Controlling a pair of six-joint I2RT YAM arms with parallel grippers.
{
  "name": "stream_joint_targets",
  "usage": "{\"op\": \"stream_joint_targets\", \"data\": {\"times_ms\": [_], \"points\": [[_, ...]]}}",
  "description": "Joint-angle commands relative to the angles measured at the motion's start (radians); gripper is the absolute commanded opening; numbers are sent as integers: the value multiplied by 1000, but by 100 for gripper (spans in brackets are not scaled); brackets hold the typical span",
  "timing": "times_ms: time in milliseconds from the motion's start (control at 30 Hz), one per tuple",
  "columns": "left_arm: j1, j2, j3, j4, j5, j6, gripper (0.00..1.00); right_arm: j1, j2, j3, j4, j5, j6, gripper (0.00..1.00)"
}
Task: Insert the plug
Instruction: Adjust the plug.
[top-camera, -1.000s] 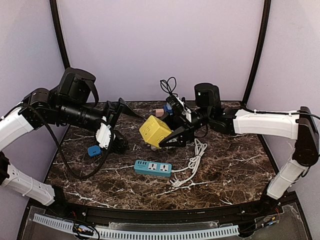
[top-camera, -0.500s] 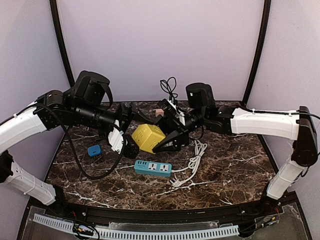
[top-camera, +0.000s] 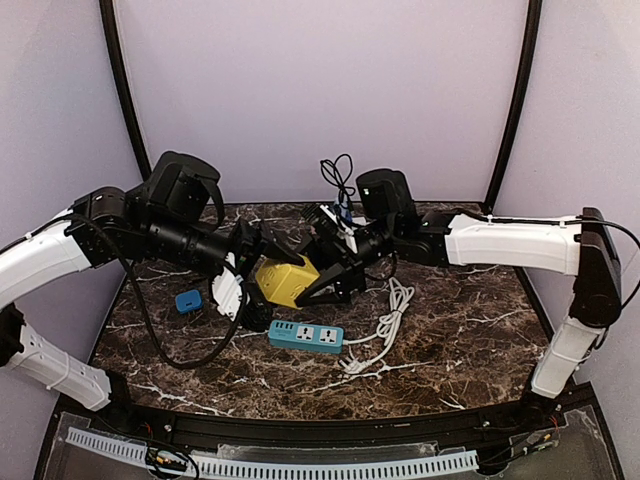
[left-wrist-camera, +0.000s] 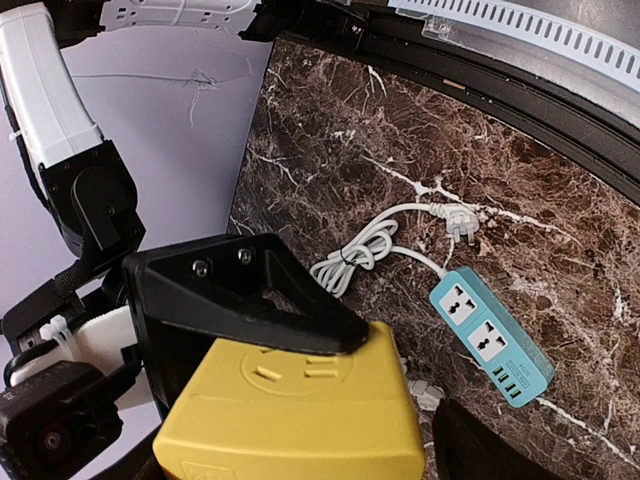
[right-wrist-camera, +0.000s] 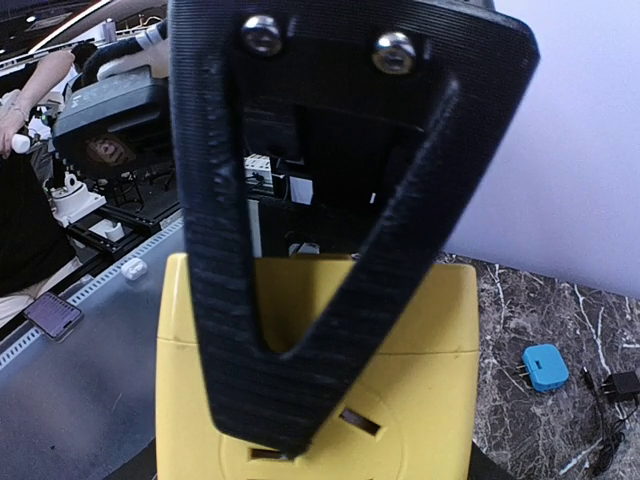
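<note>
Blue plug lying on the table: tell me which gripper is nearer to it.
Left. The left gripper sits just right of the blue plug; the right gripper, clamped on the yellow socket cube, is farther right.

The yellow socket cube (top-camera: 284, 281) is smooth matt plastic. The right fingers (right-wrist-camera: 220, 300) are ribbed black plastic with metal screws (right-wrist-camera: 262, 36). The bench (top-camera: 470, 340) is polished dark marble.

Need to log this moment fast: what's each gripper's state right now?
Left gripper: at the yellow socket cube; open or gripping cannot be told.
Right gripper: closed on the yellow socket cube.
</note>
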Motion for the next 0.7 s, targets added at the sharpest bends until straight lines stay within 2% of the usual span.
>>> {"op": "stream_joint_targets", "data": {"times_ms": [0, 100, 167, 300, 333, 367, 400, 433, 467, 500, 667], "points": [[-8, -32, -20, -27, 28, 5, 77, -7, 12, 39, 15, -1, 11, 0], [-9, -31, -23, -27, 22, 2, 65, -7, 9, 39, 13, 4, 10, 0], [-10, -34, -27, -27, 20, 0, 47, -7, 8, 38, 11, 6, 11, 0], [-9, -35, -34, -23, -5, -20, 19, -7, 1, 31, 10, 20, 8, 0], [-9, -35, -36, -22, -13, -29, 15, -7, -2, 26, 12, 34, 8, 3], [-9, -36, -37, -21, -18, -35, 7, -7, -7, 20, 15, 59, 8, 18], [-9, -36, -37, -18, -31, -51, 4, -8, -15, 12, 17, 92, 7, 36], [-9, -33, -37, -16, -42, -85, 1, -9, -25, 2, 19, 134, 6, 60], [-8, -31, -36, -11, -69, -110, 1, -12, -37, -11, 20, 173, 4, 92], [-8, -23, -31, -11, -87, -166, 1, -13, -56, -32, 25, 220, 4, 98], [-8, 76, -1, -81, -300, -429, 1, -30, -180, -190, 81, 445, 3, 99]]}}
